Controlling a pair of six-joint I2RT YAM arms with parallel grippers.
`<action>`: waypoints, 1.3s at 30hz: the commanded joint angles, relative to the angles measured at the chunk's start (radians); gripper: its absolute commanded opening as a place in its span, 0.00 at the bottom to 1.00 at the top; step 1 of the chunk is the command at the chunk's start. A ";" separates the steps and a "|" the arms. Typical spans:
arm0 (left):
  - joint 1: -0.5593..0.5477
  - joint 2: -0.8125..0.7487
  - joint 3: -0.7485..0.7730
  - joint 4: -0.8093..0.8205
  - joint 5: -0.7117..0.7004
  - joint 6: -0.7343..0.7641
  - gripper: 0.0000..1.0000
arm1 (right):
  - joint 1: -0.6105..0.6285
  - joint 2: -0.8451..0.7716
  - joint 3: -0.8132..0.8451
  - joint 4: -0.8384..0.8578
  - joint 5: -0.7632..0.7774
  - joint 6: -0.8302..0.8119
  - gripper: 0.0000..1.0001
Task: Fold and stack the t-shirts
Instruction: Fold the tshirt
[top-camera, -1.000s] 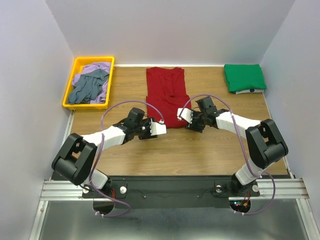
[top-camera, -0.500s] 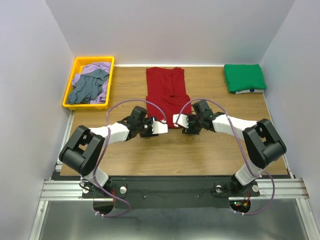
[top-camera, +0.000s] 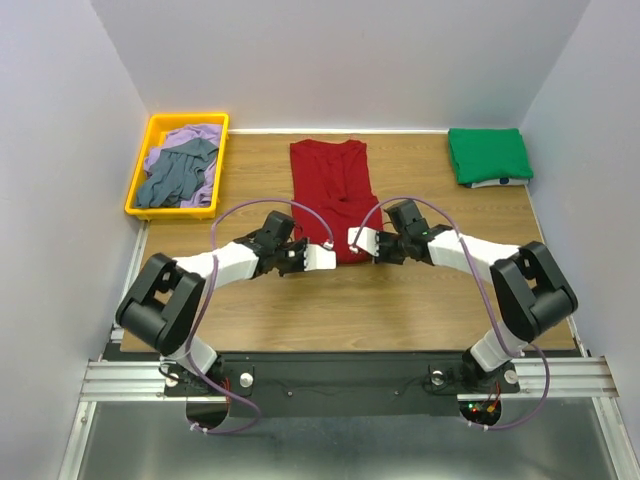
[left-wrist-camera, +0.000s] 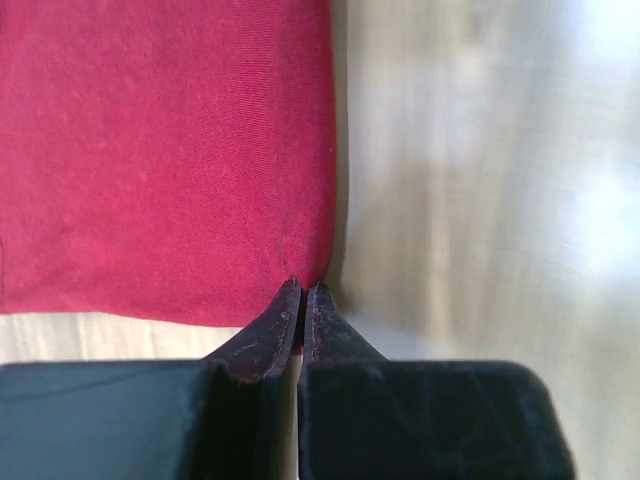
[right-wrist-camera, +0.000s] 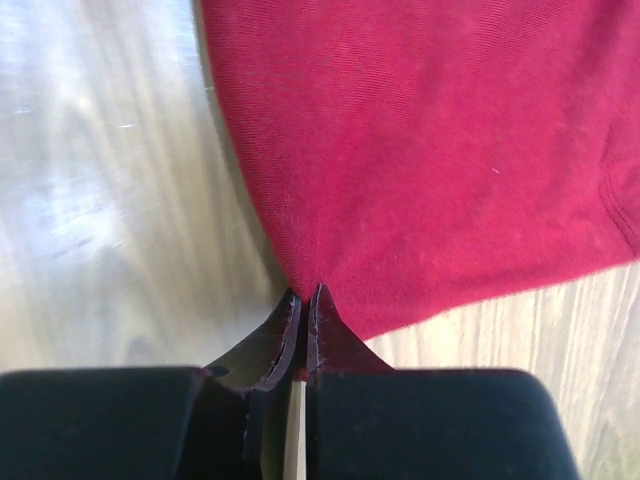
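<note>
Left gripper (left-wrist-camera: 303, 288) is pinched shut on the near left corner of the dark red cloth t-shirt (top-camera: 332, 195) and right gripper (right-wrist-camera: 305, 292) nips the near right. The shirt lies at twelve o'clock, a long strip, half-folded by my reckoning. Bright green t-shirt (top-camera: 488, 153) sits folded at two. Lavender-purple t-shirt (top-camera: 190, 135) and grey-blue t-shirt (top-camera: 175, 175) wait crumpled in the yellow plastic tray (top-camera: 172, 212) at ten.

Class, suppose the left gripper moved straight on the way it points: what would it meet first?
The dark red t-shirt: the left gripper has its shut tips at the shirt's corner, apparently pinching it, so cloth lies directly ahead.
</note>
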 joint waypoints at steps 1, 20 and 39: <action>-0.020 -0.125 0.032 -0.213 0.098 -0.013 0.00 | 0.007 -0.109 0.025 -0.126 -0.035 0.053 0.01; -0.087 -0.625 0.103 -0.869 0.457 0.096 0.00 | 0.165 -0.506 0.230 -0.810 -0.200 0.200 0.01; 0.276 0.154 0.642 -0.838 0.521 0.052 0.00 | -0.104 0.057 0.496 -0.664 -0.204 -0.068 0.01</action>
